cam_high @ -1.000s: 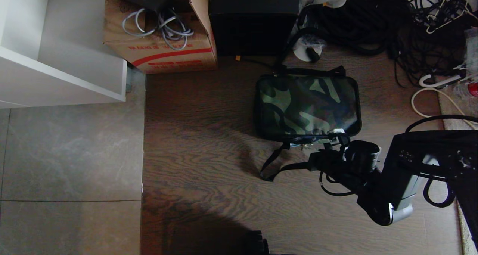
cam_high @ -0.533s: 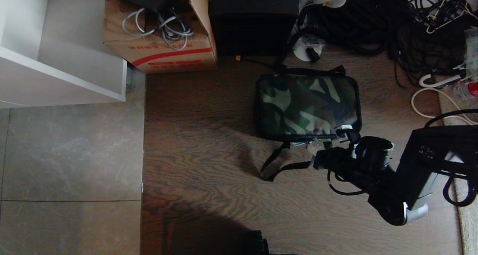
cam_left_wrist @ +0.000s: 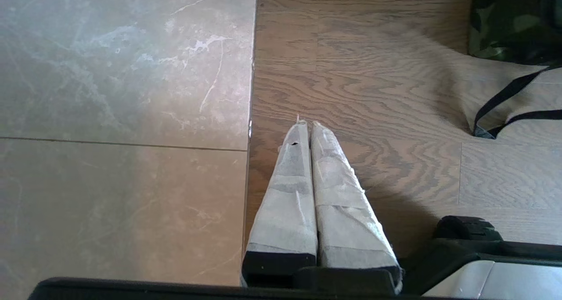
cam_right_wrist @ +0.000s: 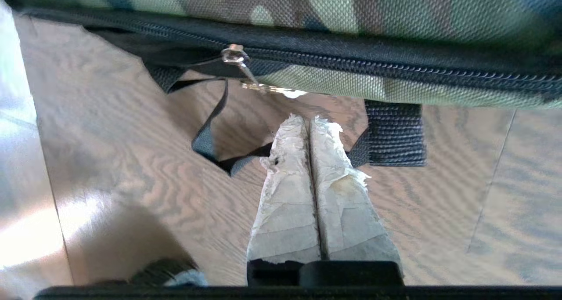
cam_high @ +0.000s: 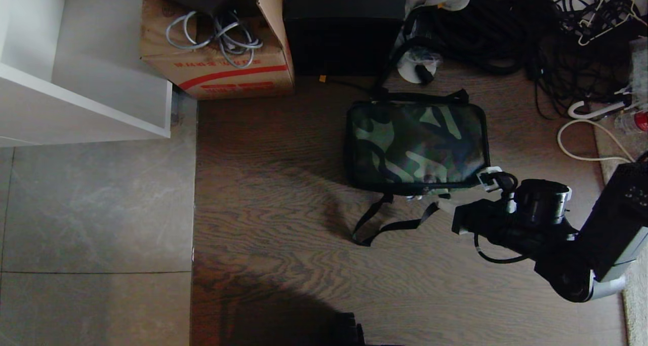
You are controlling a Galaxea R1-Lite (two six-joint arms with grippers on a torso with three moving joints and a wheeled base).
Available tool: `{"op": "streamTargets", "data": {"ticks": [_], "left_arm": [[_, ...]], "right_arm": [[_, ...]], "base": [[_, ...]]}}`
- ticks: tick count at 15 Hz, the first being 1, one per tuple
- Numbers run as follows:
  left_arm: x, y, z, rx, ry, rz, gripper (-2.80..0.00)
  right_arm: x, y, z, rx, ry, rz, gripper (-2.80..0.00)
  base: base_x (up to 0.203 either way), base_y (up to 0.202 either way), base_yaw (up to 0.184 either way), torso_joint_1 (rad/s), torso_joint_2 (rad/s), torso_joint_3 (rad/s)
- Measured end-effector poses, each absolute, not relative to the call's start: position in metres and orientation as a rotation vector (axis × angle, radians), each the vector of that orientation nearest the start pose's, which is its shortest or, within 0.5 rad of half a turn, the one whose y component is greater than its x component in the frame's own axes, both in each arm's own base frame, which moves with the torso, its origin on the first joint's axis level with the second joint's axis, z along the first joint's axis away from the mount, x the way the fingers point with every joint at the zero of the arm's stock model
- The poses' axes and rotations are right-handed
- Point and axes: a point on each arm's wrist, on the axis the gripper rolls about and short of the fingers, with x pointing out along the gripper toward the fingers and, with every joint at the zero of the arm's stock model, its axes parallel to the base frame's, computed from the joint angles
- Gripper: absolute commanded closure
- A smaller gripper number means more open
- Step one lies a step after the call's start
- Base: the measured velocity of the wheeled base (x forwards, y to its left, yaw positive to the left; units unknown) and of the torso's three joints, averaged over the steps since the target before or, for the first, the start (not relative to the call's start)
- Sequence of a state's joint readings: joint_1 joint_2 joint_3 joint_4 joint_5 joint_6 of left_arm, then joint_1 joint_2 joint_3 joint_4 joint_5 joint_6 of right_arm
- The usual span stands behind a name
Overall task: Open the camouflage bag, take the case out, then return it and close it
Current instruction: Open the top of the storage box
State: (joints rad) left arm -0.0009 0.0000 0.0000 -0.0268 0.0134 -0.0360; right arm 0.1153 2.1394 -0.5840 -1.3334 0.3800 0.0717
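The floor point(cam_high: 283, 224) is wood-grain planks on the right and grey stone tiles point(cam_high: 91, 214) on the left. A white cabinet point(cam_high: 76, 72) fills the far left corner, cut off by the frame edge. Beside it stands a brown cardboard box point(cam_high: 223, 67) with red stripes and grey cables point(cam_high: 217, 34) spilling from it, then a tall black box point(cam_high: 344, 27) whose top is out of frame. A tangle of black cables point(cam_high: 506, 27) covers the far right, too dense to separate, with a white cable point(cam_high: 582, 143) looping out of it.

The camouflage bag point(cam_high: 416, 144) lies flat on the wood floor in front of the black box, zipped shut along the near edge as far as the right wrist view shows; whatever is inside is hidden. Its black strap point(cam_high: 385, 219) trails toward the robot.

The right arm reaches in from the right, and the right gripper point(cam_right_wrist: 309, 120) hangs just off the bag's near right corner, its 2 taped fingers point(cam_right_wrist: 285, 190) pressed together and holding nothing. In the right wrist view the metal zipper pull point(cam_right_wrist: 237, 56) sits just beyond the fingertips, not touching them, and a black webbing tab point(cam_right_wrist: 393, 133) lies beside them.

The left gripper point(cam_left_wrist: 307, 123) points at the bare floor near the seam between wood and tile, well apart from the bag, its 2 taped fingers likewise together and empty.
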Motion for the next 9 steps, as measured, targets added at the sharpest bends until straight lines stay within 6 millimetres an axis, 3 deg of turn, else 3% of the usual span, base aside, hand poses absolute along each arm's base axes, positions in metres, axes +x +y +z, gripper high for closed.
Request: {"op": "streamTargets", "data": {"ticks": [5, 6, 9], "left_arm": [[-0.023, 0.000, 0.078, -0.037, -0.027, 0.012, 0.00], [-0.023, 0.000, 0.078, -0.037, -0.027, 0.012, 0.00], [-0.023, 0.000, 0.078, -0.037, -0.027, 0.012, 0.00]], "right_arm": [[0.330, 0.040, 0.056, 0.099, 0.283, 0.467, 0.00], [0.330, 0.042, 0.055, 0.096, 0.282, 0.472, -2.80], [0.329, 0.053, 0.050, 0.102, 0.282, 0.504, -2.80]], "base": [[0.000, 0.000, 0.000, 0.000, 0.00, 0.000], [0.000, 0.000, 0.000, 0.000, 0.00, 0.000], [0.000, 0.000, 0.000, 0.000, 0.00, 0.000]]}}
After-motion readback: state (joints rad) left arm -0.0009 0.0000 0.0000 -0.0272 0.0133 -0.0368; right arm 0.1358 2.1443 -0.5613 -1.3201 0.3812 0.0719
